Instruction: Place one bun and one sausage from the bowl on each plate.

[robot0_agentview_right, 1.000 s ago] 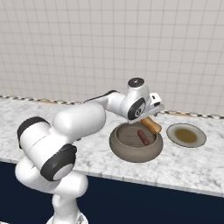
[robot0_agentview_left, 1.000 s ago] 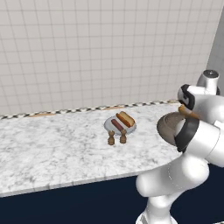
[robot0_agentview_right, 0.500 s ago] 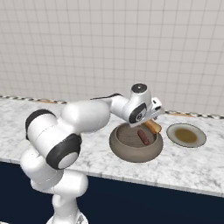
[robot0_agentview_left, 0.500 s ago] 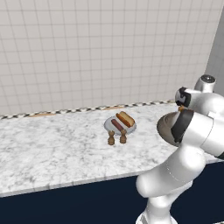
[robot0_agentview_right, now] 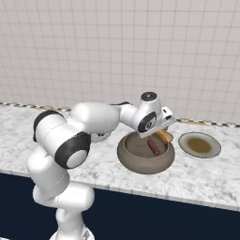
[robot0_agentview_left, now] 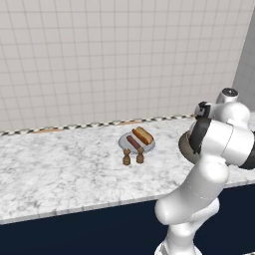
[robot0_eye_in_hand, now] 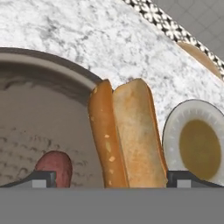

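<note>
Fingers [robot0_eye_in_hand: 43, 178] wide, golden split bun [robot0_eye_in_hand: 127, 135], reddish-brown sausage [robot0_eye_in_hand: 54, 168]

Kitchen, rendered. Marble-patterned table [robot0_agentview_left: 60, 174] ran along a pale tiled wall [robot0_agentview_left: 99, 55], checkered trim strip [robot0_agentview_right: 28, 106] at their join, dark navy cabinet front [robot0_agentview_left: 74, 231] below. Food on tableware: plate [robot0_agentview_left: 124, 143] with bun, sausage; two shakers [robot0_agentview_left: 133, 157] near.
</note>
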### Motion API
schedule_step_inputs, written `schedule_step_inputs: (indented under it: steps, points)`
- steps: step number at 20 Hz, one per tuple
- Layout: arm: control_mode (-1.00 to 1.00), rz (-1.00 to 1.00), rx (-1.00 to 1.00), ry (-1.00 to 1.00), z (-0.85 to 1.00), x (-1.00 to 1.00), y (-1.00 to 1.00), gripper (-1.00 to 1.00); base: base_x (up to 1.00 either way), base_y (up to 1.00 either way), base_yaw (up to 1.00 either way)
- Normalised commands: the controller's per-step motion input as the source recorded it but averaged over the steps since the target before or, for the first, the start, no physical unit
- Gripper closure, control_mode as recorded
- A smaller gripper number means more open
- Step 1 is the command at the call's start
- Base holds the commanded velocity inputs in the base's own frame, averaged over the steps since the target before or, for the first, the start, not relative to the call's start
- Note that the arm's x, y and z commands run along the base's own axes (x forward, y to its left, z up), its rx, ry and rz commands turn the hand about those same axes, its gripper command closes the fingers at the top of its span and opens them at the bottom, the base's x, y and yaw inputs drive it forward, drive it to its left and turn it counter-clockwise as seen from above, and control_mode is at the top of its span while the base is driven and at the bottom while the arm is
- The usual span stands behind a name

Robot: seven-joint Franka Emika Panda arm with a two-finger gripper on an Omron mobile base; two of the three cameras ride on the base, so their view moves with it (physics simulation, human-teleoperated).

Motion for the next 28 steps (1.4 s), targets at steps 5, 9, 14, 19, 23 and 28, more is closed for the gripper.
schedule_step_inputs:
  steps: [5, 9, 14, 19, 23, 28]
  points:
    - [-1.00, 0.00, 0.00, 0.07, -0.05, 0.07, -0.01, -1.00, 0.00, 0.00, 0.00]
    - [-1.00, 0.00, 0.01, 0.05, -0.13, 0.00, -0.06, -1.00, 0.00, 0.00, 0.00]
    - [-1.00, 0.00, 0.00, 0.02, -0.13, 0.00, 0.00, -1.00, 0.00, 0.00, 0.00]
    - [-1.00, 0.00, 0.00, 0.05, -0.30, -0.05, 0.00, -1.00, 0.00, 0.00, 0.00]
    - [-1.00, 0.00, 0.00, 0.06, -0.37, -0.15, 0.00, -1.00, 0.00, 0.00, 0.00]
    - [-1.00, 0.00, 0.00, 0.01, -0.29, -0.30, 0.05, 1.00, 0.00, 0.00, 0.00]
